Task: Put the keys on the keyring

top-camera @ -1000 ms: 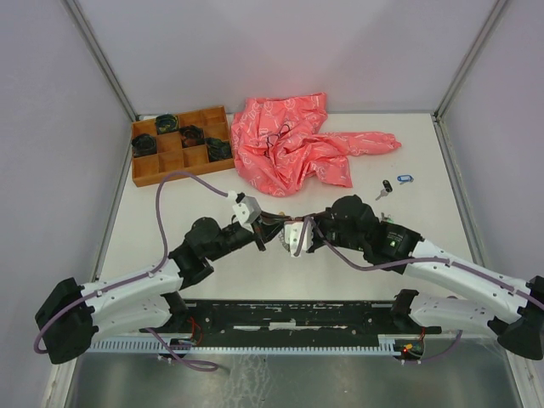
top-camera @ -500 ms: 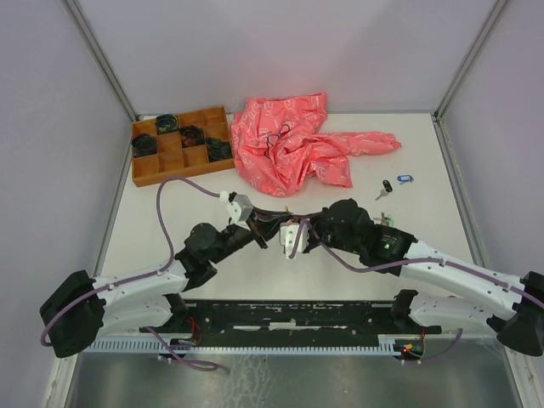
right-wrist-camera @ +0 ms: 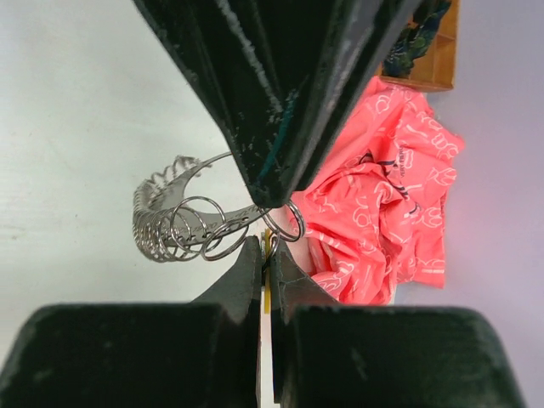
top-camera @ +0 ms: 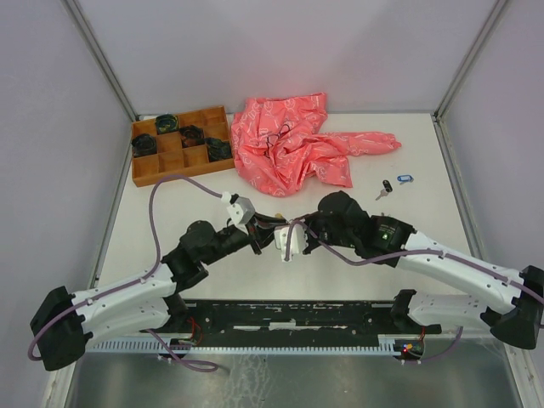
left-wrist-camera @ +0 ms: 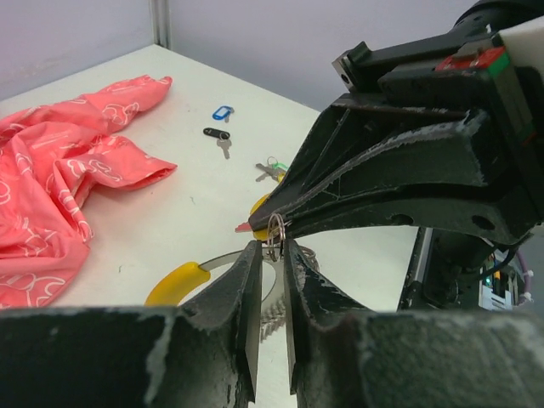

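- Position: both arms meet over mid-desk (top-camera: 442, 161), toward the near edge.
- Clamped: right gripper (right-wrist-camera: 265, 248) has its fingers together on a yellow part of the keyring. Only a yellow sliver shows between them.
- Slightly apart: left gripper (left-wrist-camera: 272, 255) shows a narrow gap, with a small split ring (left-wrist-camera: 274, 228) sitting at the tips. Can't tell if the ring is pinched or just resting there.
- Target: keyring (left-wrist-camera: 178, 280) is directly under the two sets of fingertips, a silvery coil with a yellow segment and several small rings already strung on it. Can't tell if it rests fully on the desk or hangs partly lifted.
- Loose keys: black-tag key (top-camera: 387, 185) and blue-tag key (top-camera: 405, 178) lie side by side toward the right edge. The green-tag key (left-wrist-camera: 272, 166) is nearer the arms.
- Handling, my read: keys are light, stiff and slick — take them by the flat plastic tag, not the blade.
- Keyring wire looks springy and will likely twist or skate if pushed. Best hold is probably the yellow segment, or close beside the open end.
- Split ring is tiny and thin — easy to flick out of a loose grip.
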Controlling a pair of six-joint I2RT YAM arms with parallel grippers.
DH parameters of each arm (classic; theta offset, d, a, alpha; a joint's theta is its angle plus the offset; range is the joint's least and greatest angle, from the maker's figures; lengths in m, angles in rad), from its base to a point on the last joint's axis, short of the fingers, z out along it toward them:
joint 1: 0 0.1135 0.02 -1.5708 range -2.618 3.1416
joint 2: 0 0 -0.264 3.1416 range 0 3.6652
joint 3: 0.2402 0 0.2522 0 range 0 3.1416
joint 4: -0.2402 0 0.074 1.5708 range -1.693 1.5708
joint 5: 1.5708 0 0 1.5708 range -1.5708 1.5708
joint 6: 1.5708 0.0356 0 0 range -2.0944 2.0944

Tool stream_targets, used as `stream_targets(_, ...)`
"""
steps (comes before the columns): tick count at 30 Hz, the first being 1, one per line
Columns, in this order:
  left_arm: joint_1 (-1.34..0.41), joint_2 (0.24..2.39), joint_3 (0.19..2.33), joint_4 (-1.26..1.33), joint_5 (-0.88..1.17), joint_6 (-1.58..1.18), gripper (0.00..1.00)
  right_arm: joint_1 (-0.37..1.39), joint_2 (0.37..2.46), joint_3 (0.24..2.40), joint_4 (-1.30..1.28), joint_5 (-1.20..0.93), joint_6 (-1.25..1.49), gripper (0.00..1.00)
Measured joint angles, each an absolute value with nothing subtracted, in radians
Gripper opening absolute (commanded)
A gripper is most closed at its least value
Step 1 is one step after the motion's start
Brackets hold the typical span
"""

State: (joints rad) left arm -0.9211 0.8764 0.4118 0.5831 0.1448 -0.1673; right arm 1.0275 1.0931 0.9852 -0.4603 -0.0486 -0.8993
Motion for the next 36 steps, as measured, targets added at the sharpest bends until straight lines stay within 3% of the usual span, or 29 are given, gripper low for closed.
stream_targets(26,-0.92,0.954,0.539,0.36,0.252,-0.076,0.26,1.028,1.136,1.031,-0.613,-0.076,-0.941,0.01)
stream_targets(36,-0.869,0.958,0.54,0.342,0.394,0.051,0.33,1.028,1.135,1.03,-0.622,-0.097,-0.952,0.01)
